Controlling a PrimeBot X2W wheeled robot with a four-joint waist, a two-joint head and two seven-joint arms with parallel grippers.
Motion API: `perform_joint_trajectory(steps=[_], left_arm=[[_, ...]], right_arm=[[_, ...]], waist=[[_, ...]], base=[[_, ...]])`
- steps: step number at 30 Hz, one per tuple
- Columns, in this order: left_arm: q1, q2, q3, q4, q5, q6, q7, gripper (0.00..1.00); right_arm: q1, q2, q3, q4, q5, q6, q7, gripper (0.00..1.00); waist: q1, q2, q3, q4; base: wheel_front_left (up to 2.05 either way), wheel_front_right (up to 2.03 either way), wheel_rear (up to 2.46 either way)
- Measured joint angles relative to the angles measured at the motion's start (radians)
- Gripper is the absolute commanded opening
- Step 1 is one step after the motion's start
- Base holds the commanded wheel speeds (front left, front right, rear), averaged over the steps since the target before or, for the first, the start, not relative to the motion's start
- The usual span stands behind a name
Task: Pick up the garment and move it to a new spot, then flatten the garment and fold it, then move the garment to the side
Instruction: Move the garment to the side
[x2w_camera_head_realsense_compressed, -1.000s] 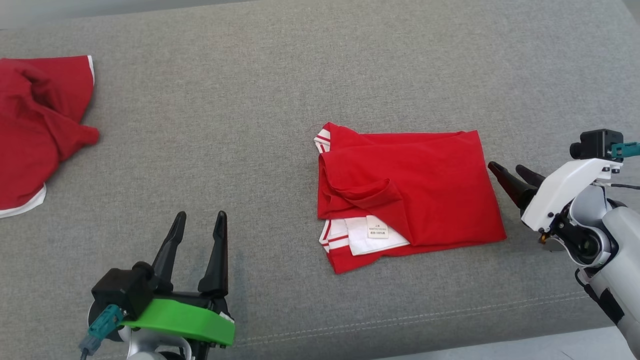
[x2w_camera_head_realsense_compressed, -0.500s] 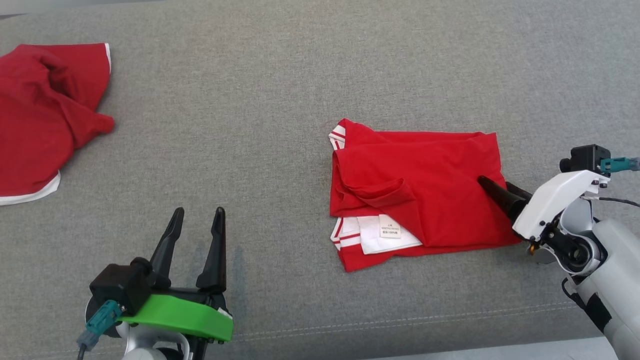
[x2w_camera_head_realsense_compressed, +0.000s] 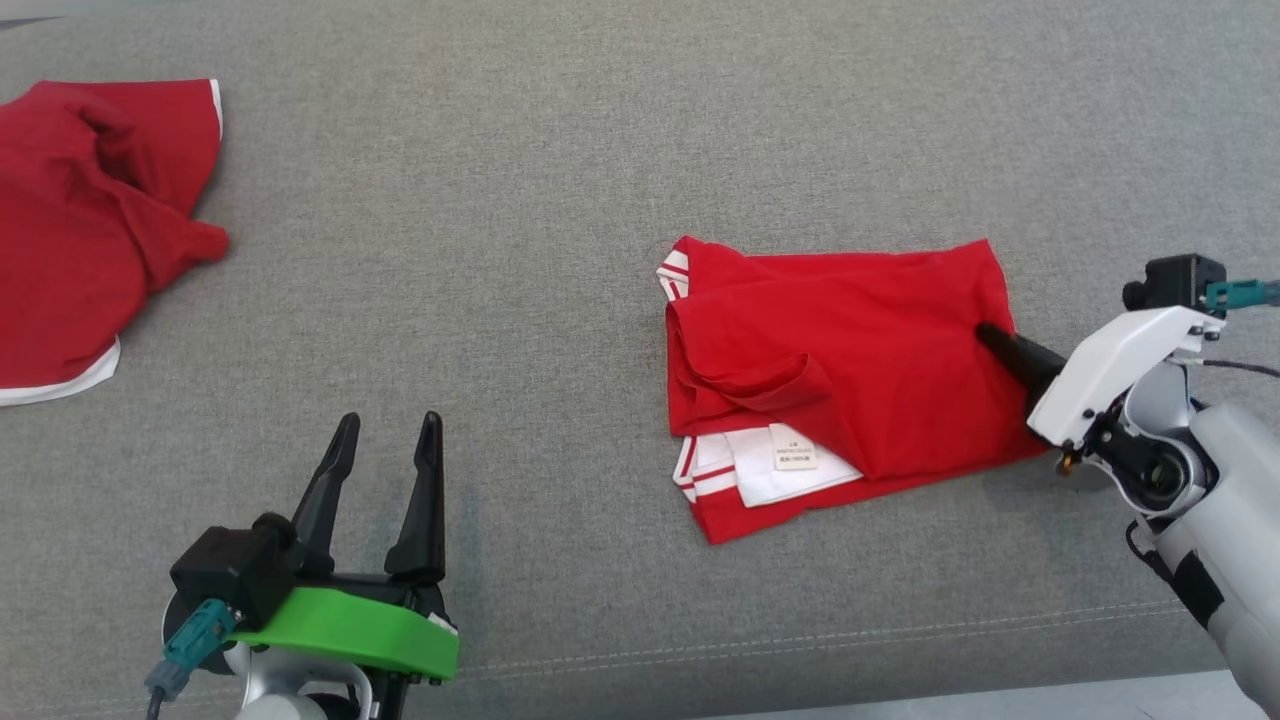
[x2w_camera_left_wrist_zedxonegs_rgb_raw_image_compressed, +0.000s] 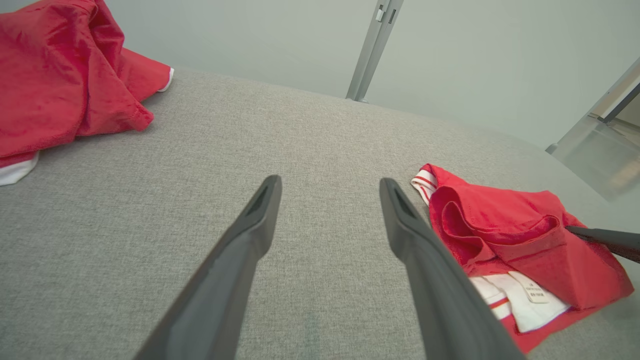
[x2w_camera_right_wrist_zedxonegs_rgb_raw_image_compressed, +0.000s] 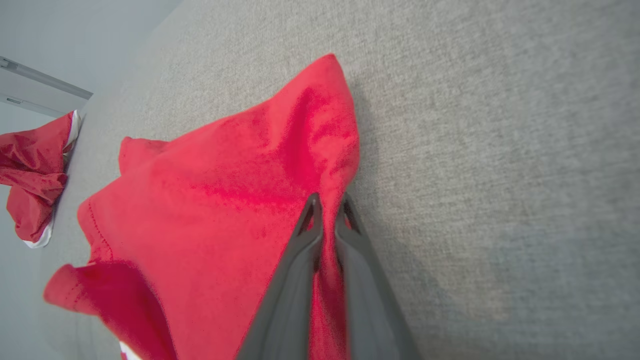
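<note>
Red folded garment (x2w_camera_head_realsense_compressed: 840, 370) lies right of centre on the grey cushion (x2w_camera_head_realsense_compressed: 560, 250), its right edge pinched by the right gripper (x2w_camera_head_realsense_compressed: 988, 335), while the left gripper (x2w_camera_head_realsense_compressed: 385, 432) hovers spread and empty; dragging by one edge could undo the folds.

The folded garment (x2w_camera_head_realsense_compressed: 850, 350) is bright red, with red-and-white striped trim at its left edge and a white inner panel bearing a pale label (x2w_camera_head_realsense_compressed: 793, 453) with small dark print. The second garment (x2w_camera_head_realsense_compressed: 80, 230) is deeper red with a white hem. The cushion (x2w_camera_head_realsense_compressed: 500, 250) is grey weave with 1 lighter line of stitching (x2w_camera_head_realsense_compressed: 800, 640). The left gripper (x2w_camera_head_realsense_compressed: 388, 428) is black on a green mount with a teal plug. The right gripper (x2w_camera_head_realsense_compressed: 985, 333) is dark with a white casing.
</note>
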Motion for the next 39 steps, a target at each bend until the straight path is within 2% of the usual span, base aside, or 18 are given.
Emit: perform_joint_trajectory(steps=[4,14,19,24,33,34,39], left_arm=[[0.000,0.001,0.007,0.000,0.001,0.000,0.000,1.00],[-0.004,0.004,0.017,-0.024,0.001,0.001,0.000,1.00],[-0.020,0.004,0.019,-0.041,0.007,0.001,0.000,1.00],[-0.048,0.011,0.020,-0.068,0.017,0.001,0.002,1.00],[-0.084,0.018,0.017,-0.119,0.034,0.001,0.018,1.00],[-0.093,0.019,0.016,-0.128,0.034,0.001,0.019,1.00],[-0.120,0.024,0.012,-0.158,0.053,0.001,0.028,1.00]], right_arm=[[-0.054,-0.017,-0.017,-0.005,-0.006,0.003,-0.024,0.00],[-0.188,-0.116,-0.061,-0.006,-0.053,0.003,-0.034,0.00],[-0.255,-0.149,-0.068,0.011,-0.075,-0.023,-0.029,0.00],[-0.356,-0.196,-0.084,0.045,-0.117,-0.073,-0.023,0.00],[-0.483,-0.296,-0.071,0.087,-0.220,-0.100,-0.007,0.00],[-0.514,-0.312,-0.065,0.089,-0.240,-0.113,-0.007,0.00],[-0.555,-0.334,-0.043,0.098,-0.294,-0.135,-0.007,0.00]], waist=[[0.0000,0.0000,0.001,-0.006],[0.0000,0.0000,0.012,-0.036],[0.0000,0.0000,0.033,-0.042],[0.0000,0.0000,0.068,-0.046],[0.0000,0.0000,0.131,-0.034],[0.0000,0.0000,0.149,-0.030],[0.0000,0.0000,0.199,-0.017]], base=[[0.00,0.00,0.00],[0.00,0.00,0.00],[0.00,0.00,0.00],[0.00,0.00,0.00],[0.00,0.00,0.00],[0.00,0.00,0.00],[0.00,0.00,0.00]])
